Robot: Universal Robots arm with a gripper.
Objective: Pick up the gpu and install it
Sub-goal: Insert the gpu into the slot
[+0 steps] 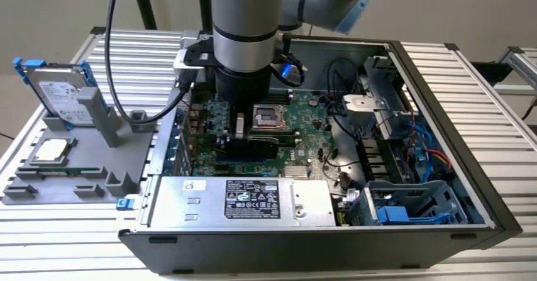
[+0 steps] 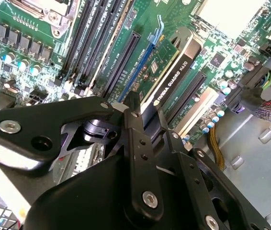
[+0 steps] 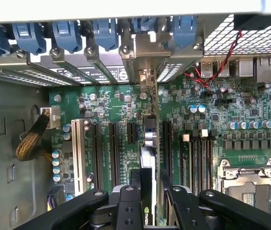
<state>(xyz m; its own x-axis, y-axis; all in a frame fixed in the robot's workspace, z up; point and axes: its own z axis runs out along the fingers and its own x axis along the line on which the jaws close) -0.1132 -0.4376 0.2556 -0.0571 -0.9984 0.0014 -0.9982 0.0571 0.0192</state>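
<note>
The claw point(image 2: 142, 112) is clamped on the gpu point(image 2: 174, 79), which stands on edge over an expansion slot of the motherboard point(image 3: 111, 103) inside the open case point(image 1: 436, 73). Pickup is done; it seems aligned, though full seating isn't clear.

I can make out white lettering along the black edge of the gpu point(image 2: 174, 79) in the second wrist view. In the exterior view, a black sticker with dense print and marks sits on the power supply point(image 1: 243, 200), and a white one covers the hard drive point(image 1: 60, 97). Both are too small for me to read.
</note>
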